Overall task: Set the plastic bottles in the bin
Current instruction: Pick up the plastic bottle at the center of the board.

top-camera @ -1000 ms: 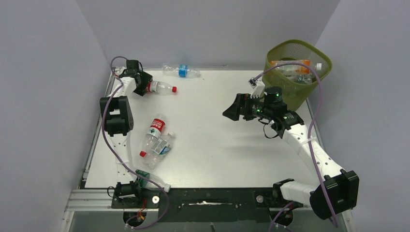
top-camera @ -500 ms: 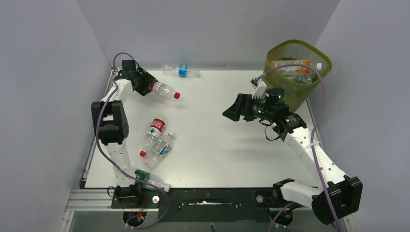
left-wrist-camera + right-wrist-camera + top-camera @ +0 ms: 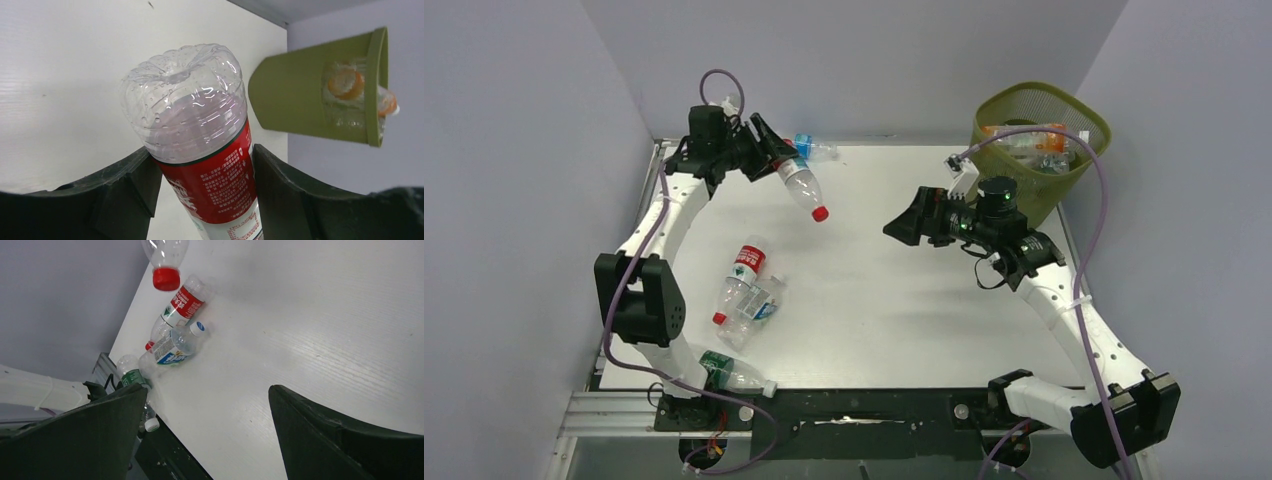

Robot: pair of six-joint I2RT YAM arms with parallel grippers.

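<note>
My left gripper is shut on a clear bottle with a red label. It holds the bottle in the air over the table's back left, with the red cap tilted down. In the left wrist view both fingers press the bottle at its label. The olive-green bin stands at the back right with several bottles inside; the left wrist view also shows the bin. My right gripper hovers open and empty mid-table, left of the bin.
On the left of the table lie a red-label bottle and a blue-label bottle side by side. A green-label bottle rests at the near edge by the left arm's base. Another blue-label bottle lies at the back wall.
My left gripper closed on the red-label bottle at the back left, lifted it off the table and swung it to the right. The right arm barely moved.
</note>
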